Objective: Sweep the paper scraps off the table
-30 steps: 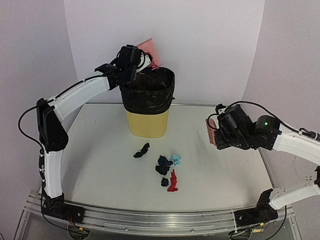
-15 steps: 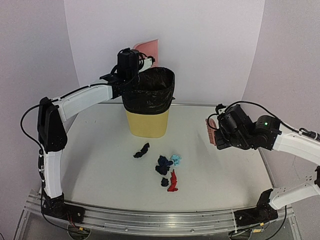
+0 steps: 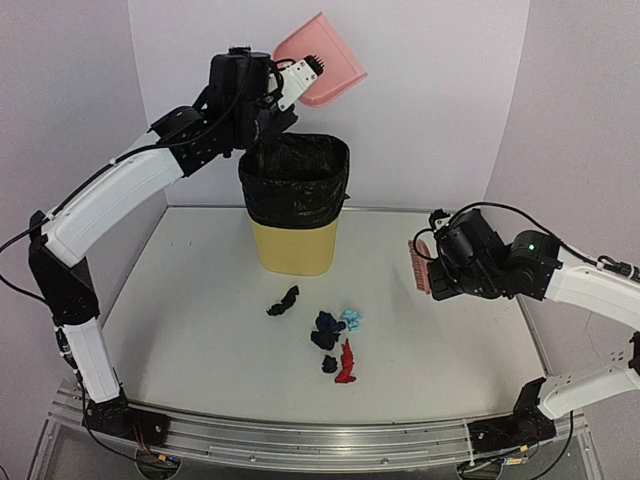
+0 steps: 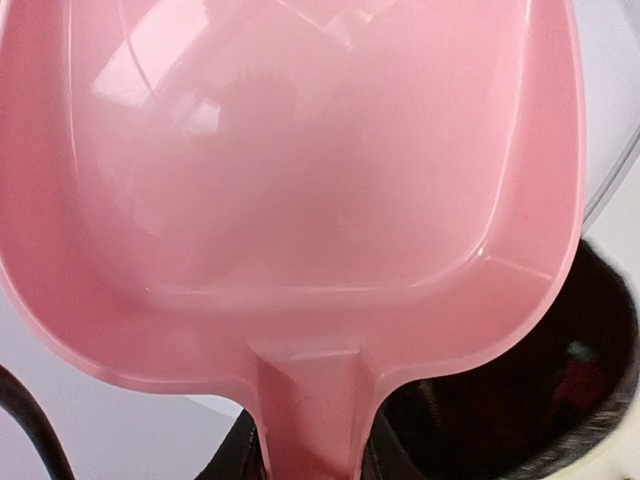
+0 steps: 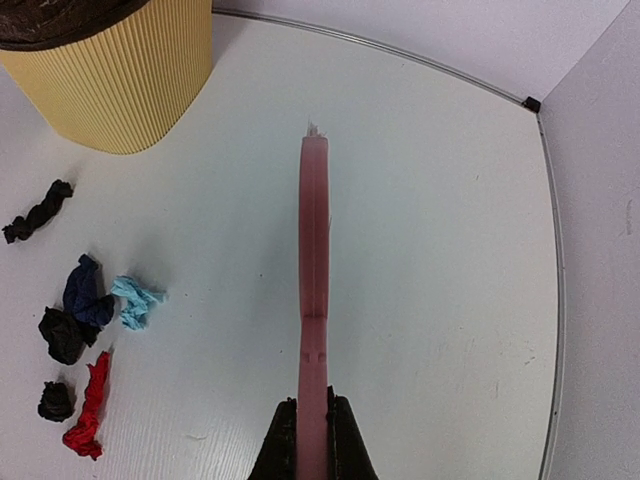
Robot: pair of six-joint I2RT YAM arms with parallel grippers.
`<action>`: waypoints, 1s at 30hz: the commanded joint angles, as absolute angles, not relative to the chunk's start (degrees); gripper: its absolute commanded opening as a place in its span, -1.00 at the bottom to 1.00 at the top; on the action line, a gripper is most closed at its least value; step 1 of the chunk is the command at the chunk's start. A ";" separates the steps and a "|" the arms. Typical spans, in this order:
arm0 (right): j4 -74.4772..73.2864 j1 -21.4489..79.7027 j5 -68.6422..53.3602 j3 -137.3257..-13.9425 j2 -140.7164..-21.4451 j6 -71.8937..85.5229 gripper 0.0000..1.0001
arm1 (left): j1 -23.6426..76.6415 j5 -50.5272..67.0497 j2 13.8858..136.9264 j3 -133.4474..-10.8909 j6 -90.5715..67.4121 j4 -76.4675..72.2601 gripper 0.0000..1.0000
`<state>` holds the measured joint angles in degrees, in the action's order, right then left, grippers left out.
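So, my left gripper [image 3: 297,82] pinches dustpan [image 3: 328,68] handle above bin [image 3: 295,235]; right gripper [image 5: 313,440] clamps brush [image 5: 314,280]. Paper scraps [image 3: 335,345] sit mid table [image 3: 190,330]: probably light, soft, skittery; I'd nudge with bristles, no pinching.

White arm links [image 3: 110,195], black joints [image 3: 62,285], black cables [image 3: 497,206]; green light [image 3: 531,245] on right forearm
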<state>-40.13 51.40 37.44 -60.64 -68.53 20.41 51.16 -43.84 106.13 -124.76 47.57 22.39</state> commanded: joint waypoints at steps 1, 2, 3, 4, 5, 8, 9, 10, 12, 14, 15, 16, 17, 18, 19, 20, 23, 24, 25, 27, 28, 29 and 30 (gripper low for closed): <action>-39.19 51.21 30.59 -63.28 -68.20 23.78 -1.00 | 56.56 -41.17 97.07 -122.48 25.72 30.10 -1.00; -38.66 51.23 28.13 -63.23 -68.26 24.40 -1.00 | 56.96 -40.85 96.62 -123.29 20.84 33.29 -1.00; -37.75 51.23 24.94 -63.10 -68.37 24.77 -1.00 | 57.04 -40.25 96.15 -124.05 14.77 37.07 -1.00; -36.64 51.22 21.92 -62.89 -68.50 25.28 -1.00 | 57.04 -39.28 95.08 -123.88 8.98 39.74 -1.00; -35.52 51.23 19.34 -62.61 -68.66 25.96 -1.00 | 57.04 -38.19 93.75 -123.24 3.71 41.51 -1.00; -31.48 51.23 10.76 -62.14 -69.12 28.01 -1.00 | 57.04 -29.20 86.41 -114.30 -6.14 41.18 -1.00; -30.17 51.23 8.45 -62.07 -69.30 28.78 -1.00 | 57.04 -26.62 83.51 -110.59 -8.83 39.76 -1.00; -28.94 51.20 6.39 -61.95 -69.49 29.69 -1.00 | 57.04 -23.97 80.42 -106.39 -11.72 38.42 -1.00; -25.87 51.24 2.57 -61.19 -69.89 31.92 -1.00 | 57.04 -20.26 75.03 -98.71 -16.76 36.23 -1.00; -20.71 51.19 -2.91 -60.00 -70.83 34.13 -1.00 | 57.05 -17.88 71.48 -94.21 -21.48 37.30 -1.00; -18.31 51.23 -5.23 -59.74 -71.77 35.49 -1.00 | 57.05 -18.30 70.48 -93.08 -23.44 39.14 -1.00; -15.87 51.24 -6.72 -59.71 -73.10 37.09 -1.00 | 57.06 -19.07 69.57 -91.83 -25.54 41.47 -1.00; -13.93 51.28 -8.12 -59.91 -74.93 39.03 -1.00 | 57.05 -19.74 68.67 -90.74 -27.75 43.54 -1.00; -12.07 51.34 -9.52 -60.38 -77.19 41.20 -1.00 | 57.04 -20.56 67.99 -89.78 -29.85 45.80 -1.00; -10.38 51.44 -10.53 -60.96 -79.34 43.09 -1.00 | 57.04 -21.04 67.31 -88.97 -31.90 47.68 -1.00; -8.97 51.55 -11.19 -61.55 -81.34 44.83 -1.00 | 57.04 -21.13 66.49 -88.19 -34.03 49.06 -1.00; -5.10 51.94 -10.97 -64.58 -88.58 51.64 -1.00 | 57.04 -19.59 64.00 -84.40 -39.30 52.03 -1.00; -3.80 52.17 -10.23 -65.29 -90.47 53.42 -1.00 | 57.04 -19.68 63.20 -83.16 -41.52 53.32 -1.00; -2.74 52.40 -9.34 -66.05 -92.21 55.13 -1.00 | 57.04 -20.01 62.31 -81.87 -43.94 54.72 -1.00; -0.54 52.69 -8.16 -67.72 -95.84 57.84 -1.00 | 57.04 -20.67 60.09 -78.64 -48.39 57.11 -1.00; 1.97 52.96 -7.70 -68.15 -97.17 59.39 -1.00 | 57.04 -20.71 58.96 -76.12 -50.75 57.71 -1.00; 3.47 53.35 -6.91 -68.66 -98.35 60.20 -1.00 | 57.04 -20.50 57.68 -73.91 -51.86 57.92 -1.00; 4.62 53.65 -6.00 -69.13 -99.27 60.64 -1.00 | 57.04 -20.24 56.25 -72.11 -53.29 57.83 -1.00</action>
